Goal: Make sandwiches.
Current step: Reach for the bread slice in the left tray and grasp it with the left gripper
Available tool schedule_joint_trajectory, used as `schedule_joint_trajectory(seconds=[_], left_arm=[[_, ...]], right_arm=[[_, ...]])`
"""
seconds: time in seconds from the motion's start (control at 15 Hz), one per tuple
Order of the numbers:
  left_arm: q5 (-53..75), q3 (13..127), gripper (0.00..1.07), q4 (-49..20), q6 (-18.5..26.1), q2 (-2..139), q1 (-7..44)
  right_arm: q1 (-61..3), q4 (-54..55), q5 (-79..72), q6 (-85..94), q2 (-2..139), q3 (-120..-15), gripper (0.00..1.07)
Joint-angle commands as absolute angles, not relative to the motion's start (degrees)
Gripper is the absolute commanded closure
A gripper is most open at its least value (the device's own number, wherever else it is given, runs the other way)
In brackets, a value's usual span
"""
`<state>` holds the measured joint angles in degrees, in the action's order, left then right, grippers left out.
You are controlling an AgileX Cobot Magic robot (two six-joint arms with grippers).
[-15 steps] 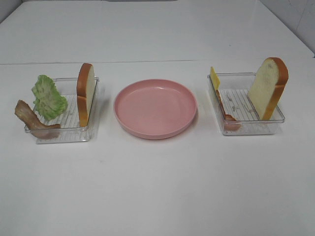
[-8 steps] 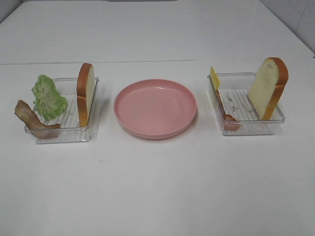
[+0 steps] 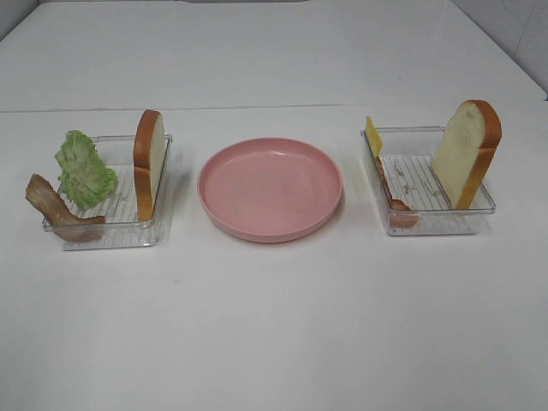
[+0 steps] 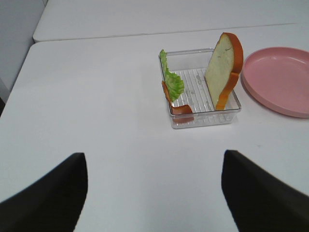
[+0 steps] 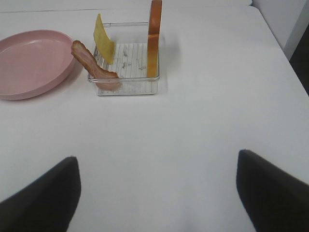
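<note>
Left gripper (image 4: 153,159): jaws spread wide, empty, well short of left tray (image 4: 205,120), which holds lettuce (image 4: 173,79), left bacon (image 4: 179,107) and upright left bread (image 4: 223,70). Right gripper (image 5: 155,157): same spread, empty; right tray (image 5: 128,89) holds cheese (image 5: 103,41), right bacon (image 5: 91,63) and right bread (image 5: 154,38) on edge. High view: plate (image 3: 270,184) lies between trays, no sandwich stacked yet. Bread likely light and stiff; pinch across its faces near the top crust.

Bright, even light washes the white table (image 3: 274,325), shadows faint and soft; wrist views slightly blurred.
</note>
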<state>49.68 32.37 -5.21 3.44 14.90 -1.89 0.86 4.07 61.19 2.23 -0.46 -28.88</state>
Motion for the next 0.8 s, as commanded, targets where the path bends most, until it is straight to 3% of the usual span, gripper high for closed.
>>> schedule_joint_trajectory(seconds=[0.07,0.4,0.53,0.8], left_arm=[[42.4,32.7,0.33,-6.4,2.9,24.9,-2.0],[38.8,42.9,0.33,-11.3,2.9,51.3,-2.0],[44.9,53.6,0.33,-15.2,3.1,65.1,-2.0],[52.9,68.1,0.33,-15.4,3.1,79.8,-0.1]], right_arm=[[1.3,3.9,60.8,2.6,-1.1,-28.8,0.25],[1.3,3.9,60.8,2.6,-1.1,-28.8,0.25],[1.3,3.9,60.8,2.6,-1.1,-28.8,0.25],[1.3,3.9,60.8,2.6,-1.1,-28.8,0.25]])
